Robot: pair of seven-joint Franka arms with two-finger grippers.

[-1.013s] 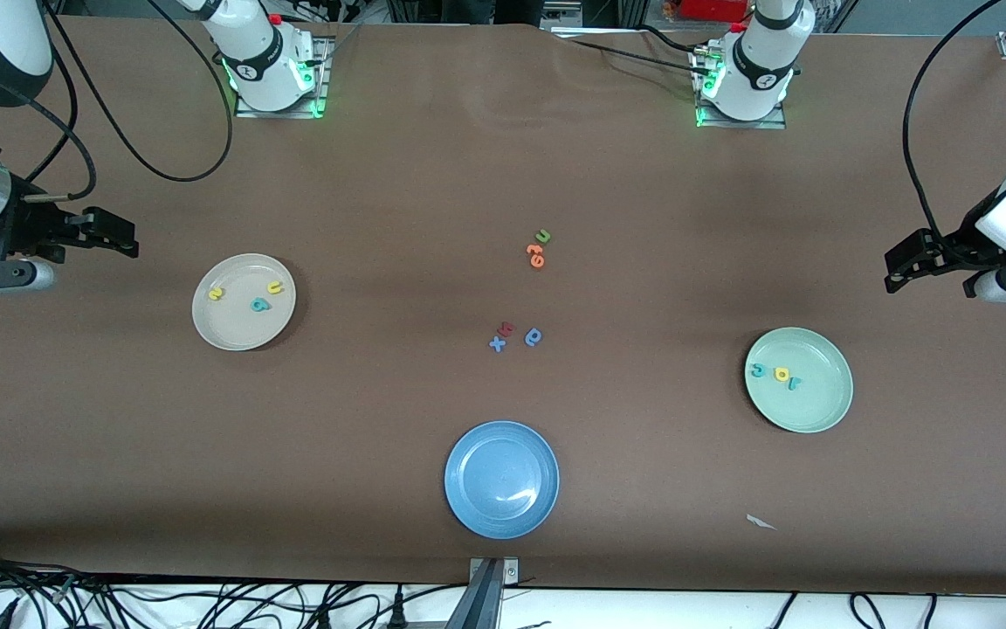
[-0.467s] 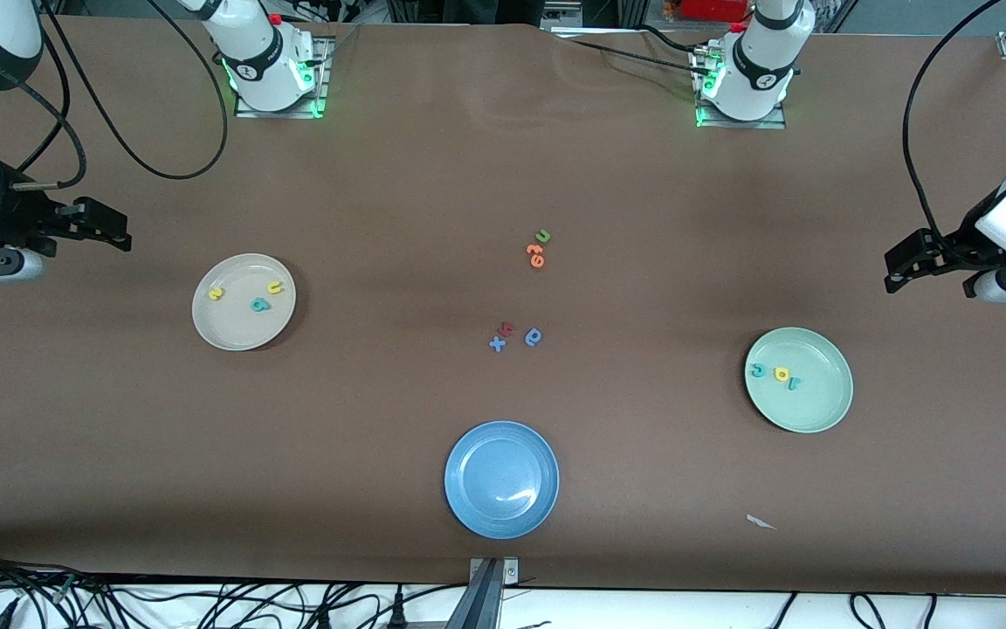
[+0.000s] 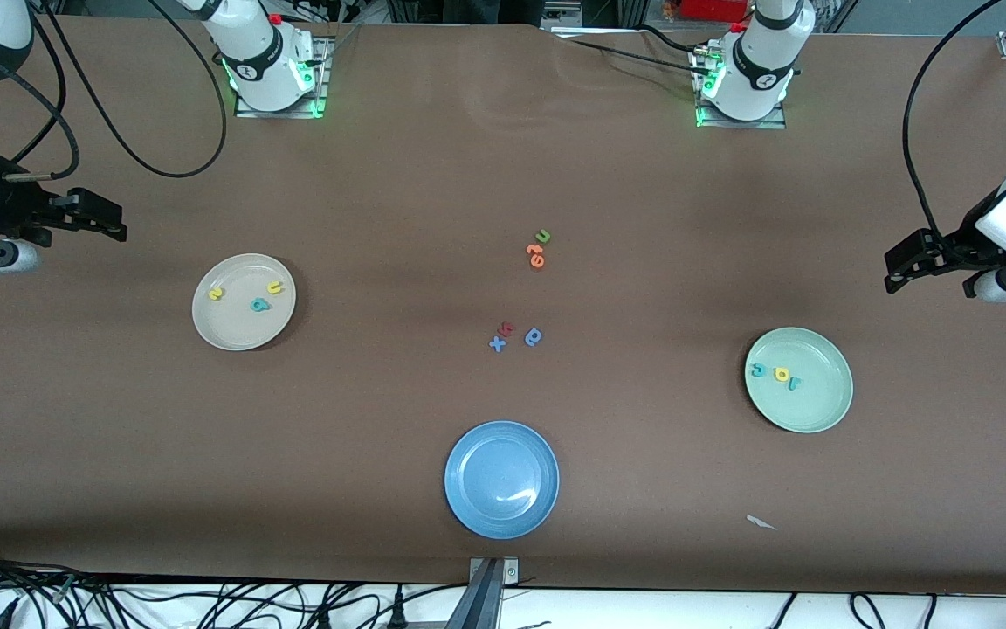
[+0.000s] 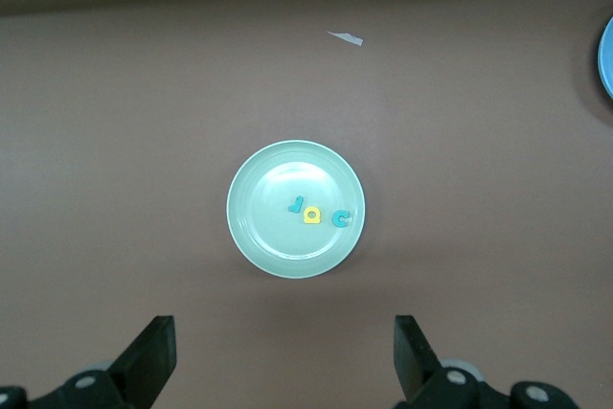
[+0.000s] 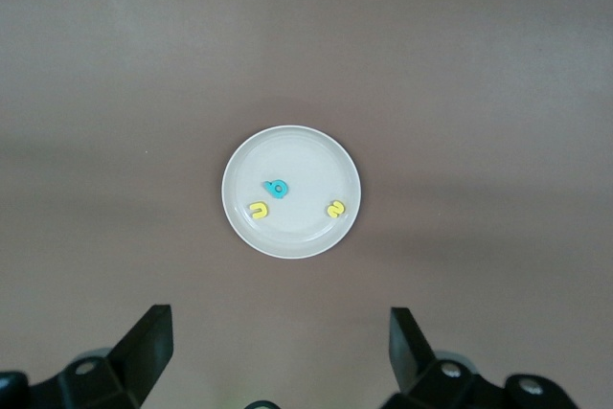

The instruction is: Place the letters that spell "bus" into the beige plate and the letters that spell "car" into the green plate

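Observation:
The beige plate (image 3: 206, 325) lies toward the right arm's end and holds a teal "b" (image 3: 259, 304), a yellow "u" (image 3: 274, 286) and a yellow "s" (image 3: 216, 294). The same plate (image 5: 297, 150) fills the middle of the right wrist view. The green plate (image 3: 819, 407) lies toward the left arm's end with a teal "c" (image 3: 757, 370), a yellow "a" (image 3: 782, 375) and a teal "r" (image 3: 795, 383) in it; it also shows in the left wrist view (image 4: 259, 248). My right gripper (image 3: 114, 229) hangs open and empty over bare table beside the beige plate. My left gripper (image 3: 896, 271) waits open and empty above the table by the green plate.
An empty blue plate (image 3: 501, 479) sits nearest the front camera. Mid-table lie a green "u" (image 3: 542, 236), orange letters (image 3: 536, 255), a blue "x" (image 3: 497, 343), a red letter (image 3: 507, 328) and a blue rounded letter (image 3: 534, 336). A white scrap (image 3: 761, 522) lies near the front edge.
My right gripper has risen slightly beside the beige plate. The left arm and all letters have stayed put.

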